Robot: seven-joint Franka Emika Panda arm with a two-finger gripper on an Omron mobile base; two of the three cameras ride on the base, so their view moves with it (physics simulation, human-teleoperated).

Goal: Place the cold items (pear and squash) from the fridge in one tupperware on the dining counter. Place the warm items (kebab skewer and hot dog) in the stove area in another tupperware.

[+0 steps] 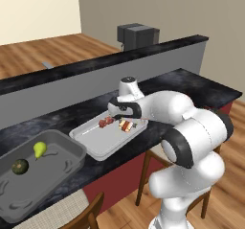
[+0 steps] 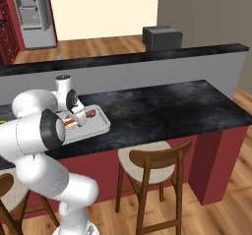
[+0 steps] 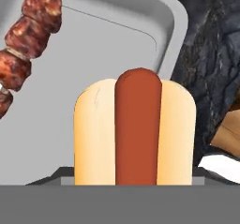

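Observation:
My gripper (image 1: 126, 122) (image 2: 74, 121) (image 3: 133, 177) reaches down into the shallow pale tray (image 1: 103, 144) (image 2: 100, 127) (image 3: 117, 35) on the dining counter (image 1: 191, 86) (image 2: 162, 106). It is shut on the hot dog (image 1: 127, 126) (image 2: 70, 125) (image 3: 136, 129), whose bun sides meet both fingertips just above the tray floor. The kebab skewer (image 1: 105, 122) (image 2: 90, 114) (image 3: 28, 40) lies in the same tray, just beside the hot dog. Left of that tray stands the deep grey tub (image 1: 67, 168), holding the pear (image 1: 40, 149) and the dark squash (image 1: 20, 166). The fridge (image 2: 29, 10) stands open far back.
A raised grey back wall (image 1: 95, 82) (image 2: 147, 72) capped in black runs behind the counter, with a dark box (image 1: 138, 35) (image 2: 162, 37) beyond it. Wooden stools (image 1: 153, 158) (image 2: 147, 165) stand under the counter's front edge. Bare black top stretches to the right of the tray.

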